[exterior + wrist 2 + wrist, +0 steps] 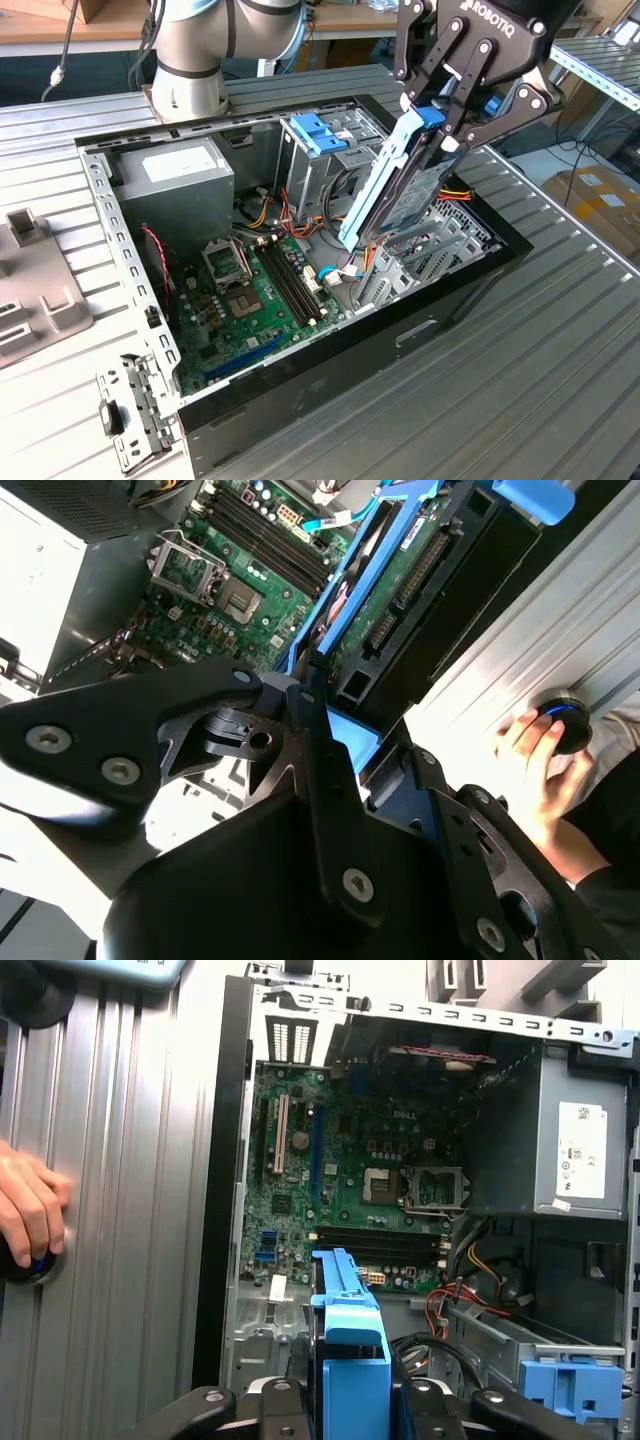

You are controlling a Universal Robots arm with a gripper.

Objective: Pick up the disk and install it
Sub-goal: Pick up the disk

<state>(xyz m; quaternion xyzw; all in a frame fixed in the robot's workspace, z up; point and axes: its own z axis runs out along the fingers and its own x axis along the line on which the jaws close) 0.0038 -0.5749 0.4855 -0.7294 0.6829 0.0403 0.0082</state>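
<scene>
Blue-railed disk point(400, 195) clamped between jaws of gripper point(452, 122), tilted steeply over open computer case point(330, 390) (motherboard point(240, 310) exposed)

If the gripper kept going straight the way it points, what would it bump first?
Probably the metal drive cage inside the computer case, right below the disk the gripper holds, though depth is hard to judge.

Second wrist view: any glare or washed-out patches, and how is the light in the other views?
Second wrist view: the power supply is washed out to white, the disk well lit. First wrist view: the case is dim around the power supply. Exterior view: even light, no glare.
</scene>
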